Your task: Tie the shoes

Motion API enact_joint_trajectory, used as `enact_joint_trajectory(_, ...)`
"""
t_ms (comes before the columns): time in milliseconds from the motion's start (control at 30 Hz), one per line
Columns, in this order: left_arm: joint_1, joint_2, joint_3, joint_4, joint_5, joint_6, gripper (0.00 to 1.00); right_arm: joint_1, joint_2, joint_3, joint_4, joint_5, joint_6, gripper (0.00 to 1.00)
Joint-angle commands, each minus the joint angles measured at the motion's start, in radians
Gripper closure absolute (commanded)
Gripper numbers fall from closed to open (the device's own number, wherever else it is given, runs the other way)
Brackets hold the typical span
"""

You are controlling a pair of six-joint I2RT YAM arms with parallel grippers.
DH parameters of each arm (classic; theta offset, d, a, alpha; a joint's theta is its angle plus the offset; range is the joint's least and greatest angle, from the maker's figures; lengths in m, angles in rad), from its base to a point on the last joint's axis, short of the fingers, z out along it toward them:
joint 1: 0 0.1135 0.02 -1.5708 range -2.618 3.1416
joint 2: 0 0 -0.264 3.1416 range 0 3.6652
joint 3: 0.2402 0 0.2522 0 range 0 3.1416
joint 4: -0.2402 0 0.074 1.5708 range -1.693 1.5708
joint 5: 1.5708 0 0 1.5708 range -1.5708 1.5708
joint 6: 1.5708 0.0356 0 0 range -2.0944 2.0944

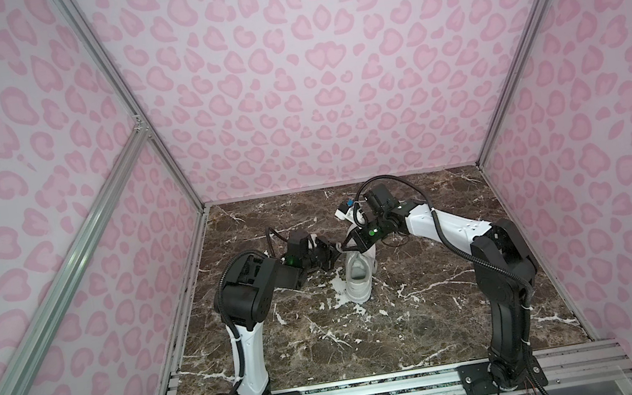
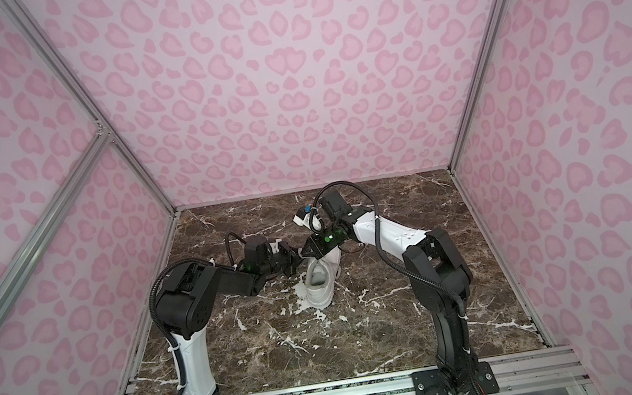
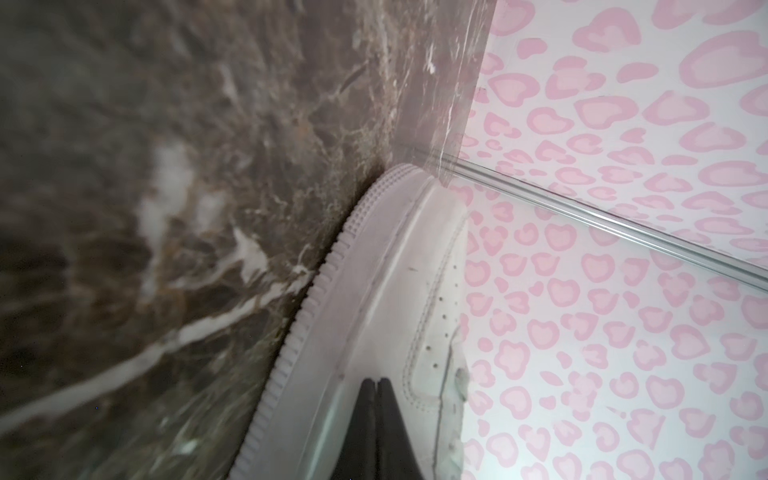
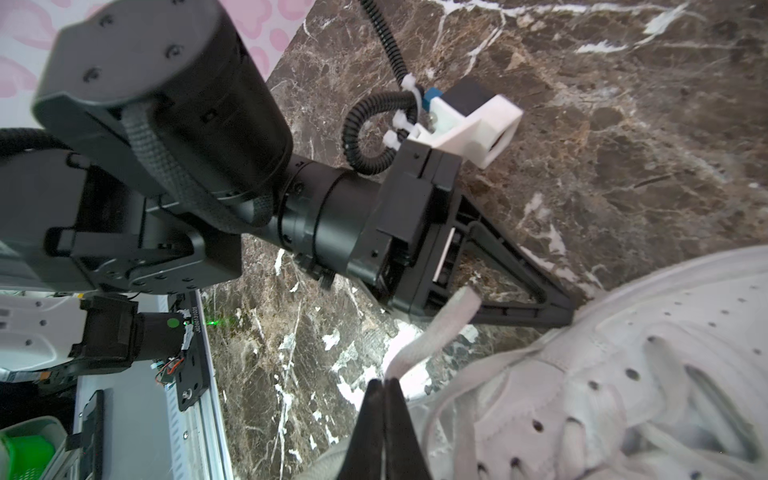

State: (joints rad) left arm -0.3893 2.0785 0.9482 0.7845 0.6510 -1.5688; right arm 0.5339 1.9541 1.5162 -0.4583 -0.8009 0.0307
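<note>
One white sneaker [image 1: 357,281] [image 2: 320,286] stands mid-table, heel toward the front rail. Both grippers meet over its far left side. My right gripper [image 4: 384,384] [image 1: 344,246] is shut on a flat white lace [image 4: 436,328], whose free end sticks out past the tips. More lace loops lie slack across the perforated upper [image 4: 644,353]. My left gripper [image 3: 378,380] [image 1: 336,252] is shut, its tips against the shoe's side panel [image 3: 424,332] just above the ribbed sole. Nothing shows between them. In the right wrist view, the left gripper [image 4: 569,320] ends at the shoe's edge.
The table is dark brown marble [image 1: 326,344] with white veins, walled in by pink patterned panels [image 1: 310,81]. An aluminium rail [image 1: 375,391] carries both arm bases at the front. A green basket [image 4: 25,453] sits beyond the table's edge in the right wrist view.
</note>
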Motion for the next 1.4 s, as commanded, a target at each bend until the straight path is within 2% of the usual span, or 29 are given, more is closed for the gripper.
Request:
enact_joint_trajectory(0, -0.002, 0.009, 0.024, 0.091, 0.015, -0.022, 0.96, 0.0, 0.012, 0.016, -0.059, -0.067, -0.031, 0.9)
enact_joint_trajectory(200, -0.003, 0.021, 0.051, 0.129, 0.025, -0.036, 0.96, -0.007, -0.008, 0.05, -0.167, -0.014, -0.068, 0.71)
enact_joint_trajectory(300, -0.007, 0.029, 0.06, 0.141, 0.03, -0.045, 0.96, -0.023, -0.034, 0.052, -0.174, 0.026, -0.051, 0.66)
enact_joint_trajectory(467, -0.012, 0.033, 0.073, 0.151, 0.035, -0.046, 0.96, -0.05, -0.045, 0.069, -0.172, 0.1, -0.006, 0.65)
enact_joint_trajectory(667, -0.01, 0.023, 0.095, 0.125, 0.04, -0.031, 0.97, -0.06, -0.018, 0.113, -0.227, 0.192, 0.013, 0.68)
enact_joint_trajectory(833, 0.015, -0.047, 0.08, -0.031, 0.031, 0.079, 0.78, -0.058, -0.009, 0.151, -0.296, 0.255, -0.015, 0.7)
enact_joint_trajectory(900, 0.028, -0.077, 0.077, -0.105, 0.033, 0.134, 0.75, -0.048, 0.005, 0.181, -0.34, 0.302, -0.04, 0.7)
enact_joint_trajectory(1067, 0.057, -0.162, 0.053, -0.323, 0.035, 0.283, 0.72, -0.028, 0.018, 0.21, -0.373, 0.328, -0.041, 0.68)
enact_joint_trajectory(1233, 0.094, -0.222, 0.019, -0.461, 0.042, 0.384, 0.71, 0.059, -0.034, 0.21, -0.434, 0.49, 0.024, 0.68)
enact_joint_trajectory(1367, 0.098, -0.262, 0.027, -0.614, 0.057, 0.466, 0.71, 0.081, -0.115, 0.119, -0.443, 0.546, 0.105, 0.66)
